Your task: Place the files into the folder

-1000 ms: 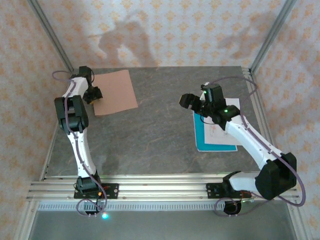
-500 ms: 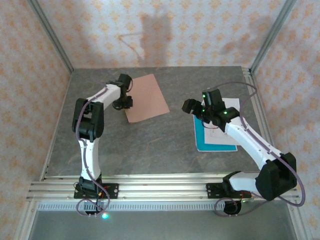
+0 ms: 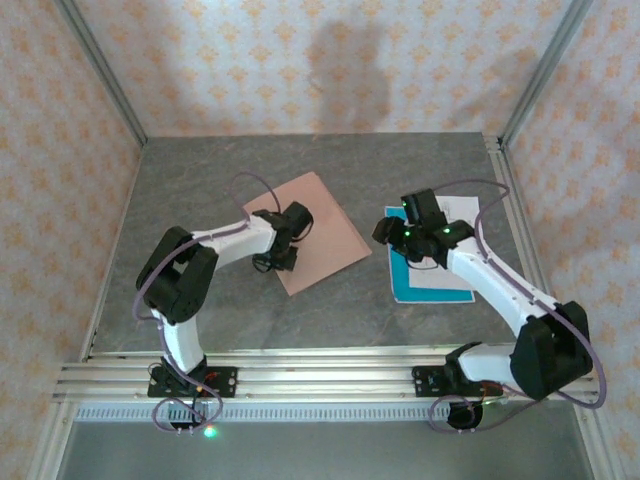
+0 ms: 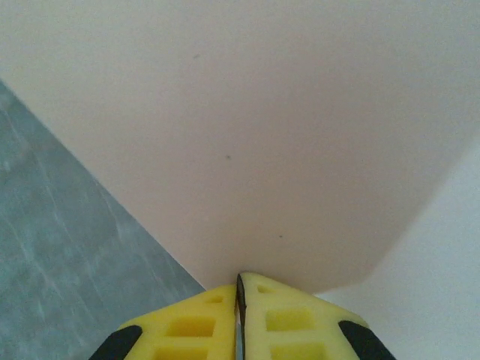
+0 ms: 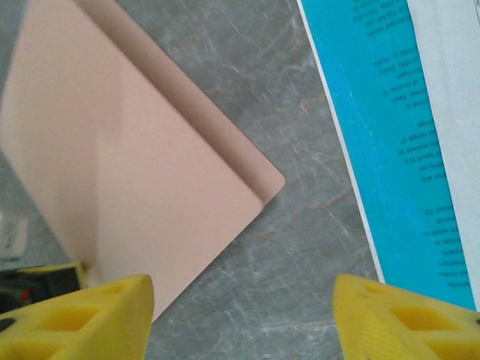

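The grey marbled table carries the salmon folder and, near it, the teal-blue sheet.

Top camera, fixed above and behind the arms, looks down over the whole table. Left wrist camera faces along its fingers, pressed very close to the folder. Right wrist camera looks down from higher; it shares the folder's corner, the teal sheet and the grey table with the top view
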Robot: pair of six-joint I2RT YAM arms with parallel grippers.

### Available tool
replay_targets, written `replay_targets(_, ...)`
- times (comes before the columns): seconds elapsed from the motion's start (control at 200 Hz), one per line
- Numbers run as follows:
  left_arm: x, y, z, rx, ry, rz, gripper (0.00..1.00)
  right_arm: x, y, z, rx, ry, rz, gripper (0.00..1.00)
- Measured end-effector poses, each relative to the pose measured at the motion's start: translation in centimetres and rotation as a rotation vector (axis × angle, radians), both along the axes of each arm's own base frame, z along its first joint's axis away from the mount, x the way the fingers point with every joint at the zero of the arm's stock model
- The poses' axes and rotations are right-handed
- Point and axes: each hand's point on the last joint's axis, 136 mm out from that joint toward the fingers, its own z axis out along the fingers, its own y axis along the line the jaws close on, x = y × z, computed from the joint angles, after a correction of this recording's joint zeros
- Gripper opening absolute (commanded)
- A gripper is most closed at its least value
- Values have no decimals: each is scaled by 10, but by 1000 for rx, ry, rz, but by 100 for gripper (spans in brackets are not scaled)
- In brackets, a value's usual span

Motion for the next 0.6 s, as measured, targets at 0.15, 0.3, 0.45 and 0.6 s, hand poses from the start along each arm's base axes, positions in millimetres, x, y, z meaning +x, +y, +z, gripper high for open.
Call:
replay_targets(0.15, -19, 9, 3, 80, -13, -22, 10, 3, 6, -32, -8, 90, -2, 60)
replay_targets(0.3, -29, 23, 13, 92, -36, 12, 12, 23, 21, -57, -19, 153, 10, 62)
replay_targets(0.45, -28, 25, 16, 76, -49, 45, 14, 56, 46, -70, 4, 166, 37, 62)
replay_targets(0.6, -27, 29, 19, 16, -78, 115, 26, 71, 66, -76, 25, 166, 63, 62)
